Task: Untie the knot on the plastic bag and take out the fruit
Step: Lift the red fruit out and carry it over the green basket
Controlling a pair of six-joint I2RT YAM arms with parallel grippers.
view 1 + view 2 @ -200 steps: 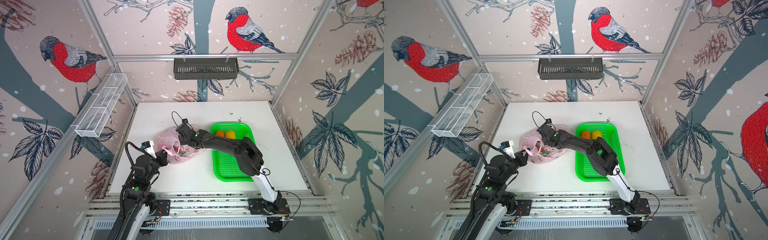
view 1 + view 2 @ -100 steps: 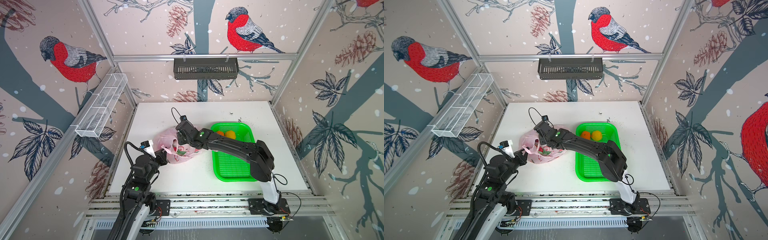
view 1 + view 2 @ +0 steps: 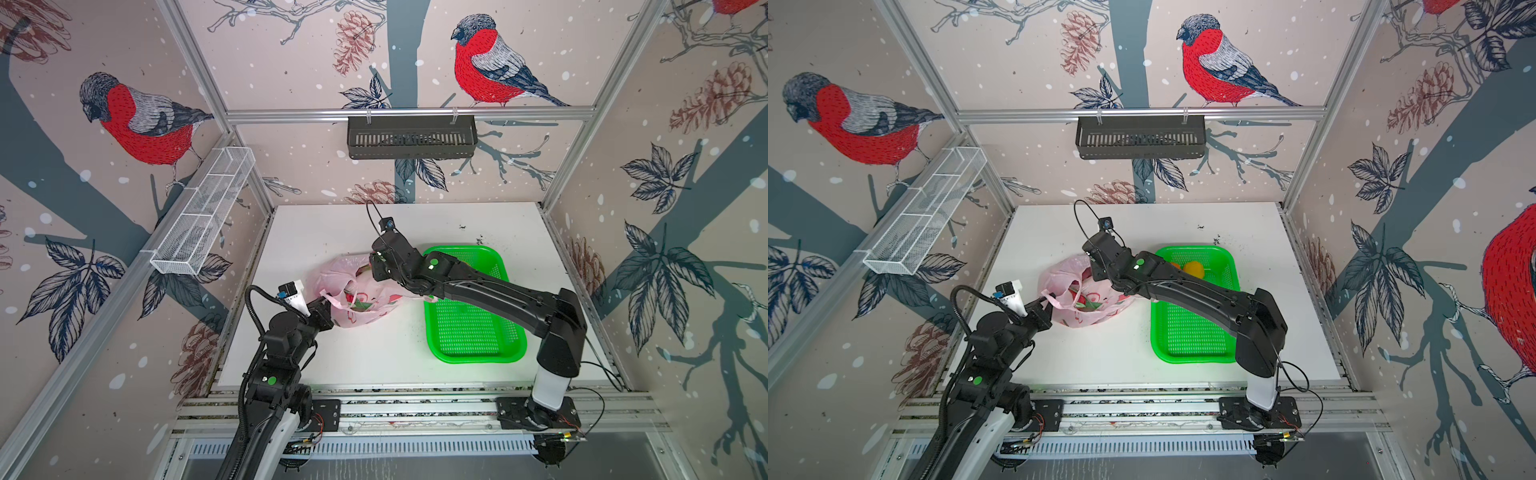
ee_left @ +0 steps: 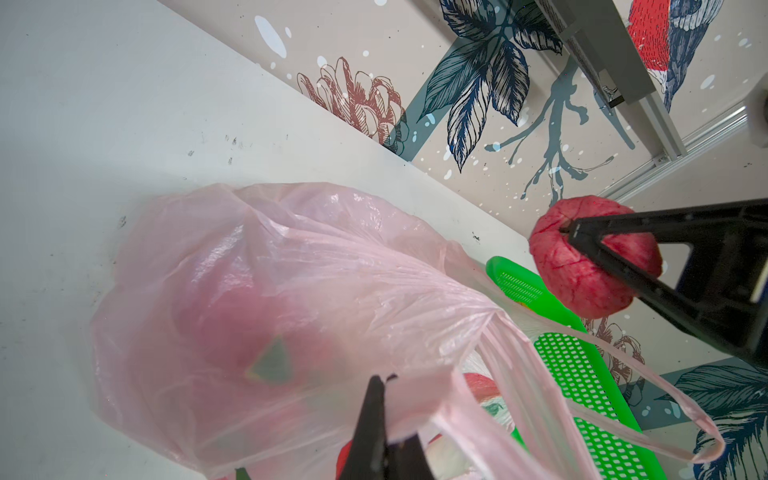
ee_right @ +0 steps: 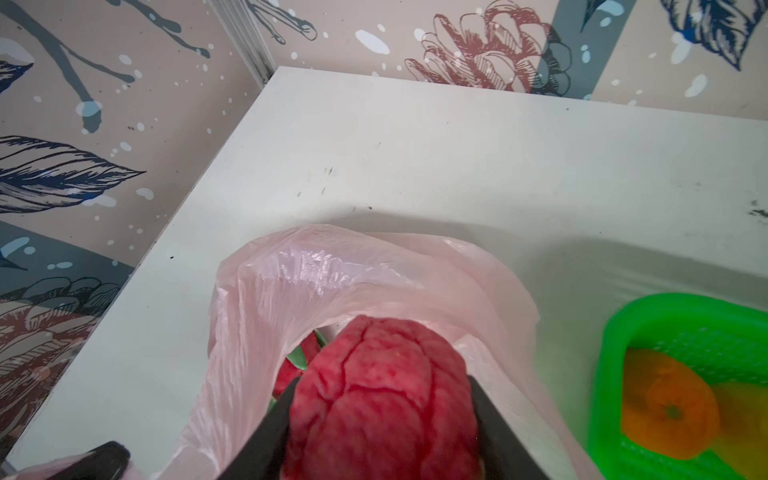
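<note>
We find the plastic bag (image 3: 336, 272) lying on the bench (image 3: 374, 361) just beside the green tray (image 3: 473, 332), with its mouth gaping upward in both top views. We see no knot anywhere. One loop handle (image 4: 712, 444) hangs free and untwisted, so we judge the untying done. The left claw (image 4: 384, 386) is pinched together on a fold of the bag's rim at the near side, which holds the mouth open. The right claw (image 5: 380, 415) is clamped on the small red fruit (image 5: 374, 374), one finger on each flank. It holds the fruit in the air over the bag's mouth, clear of the plastic and not yet over the tray. At the far end of the tray the orange (image 5: 669, 411) and the yellow citrus (image 5: 739, 415) lie side by side, so we count both as removed. Inside the bag, dragon fruit (image 4: 249, 324) shows magenta through the film with a green scale tip. We cannot tell how many pieces are there. In our judgement the task is past its middle: two fruits are delivered and a third is in hand awaiting set-down in the tray. The dragon fruit has yet to be drawn out, and the rim will likely need to stay held for that.
</note>
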